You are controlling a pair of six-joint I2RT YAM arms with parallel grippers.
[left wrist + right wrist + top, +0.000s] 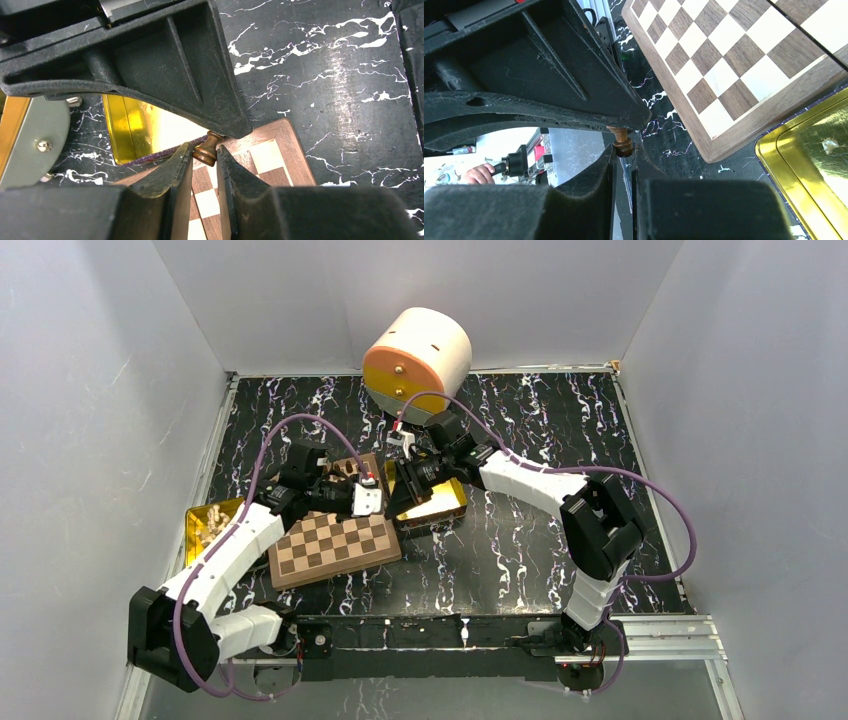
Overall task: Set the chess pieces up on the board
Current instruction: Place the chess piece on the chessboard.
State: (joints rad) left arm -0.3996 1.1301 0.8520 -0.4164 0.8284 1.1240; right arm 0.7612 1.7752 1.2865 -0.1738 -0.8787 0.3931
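Two arms meet over a black, white-veined table [520, 550] boxed in by pale walls, with a cream-and-orange drum [417, 360] at the back. The board [335, 545] lies left of centre, its far part hidden under the left gripper [372, 498]. The right gripper [405, 490] hangs near it above a gold tin [445, 505]. Their grip is too small to read here.

Left wrist: the left gripper [212, 146] is clenched on a chess piece [207, 149] by the board's corner, the tin half hidden behind a finger.

Right wrist: the right gripper [624, 140] pinches the same chess piece [622, 142] beside the board's edge, its ends covered by the fingers.
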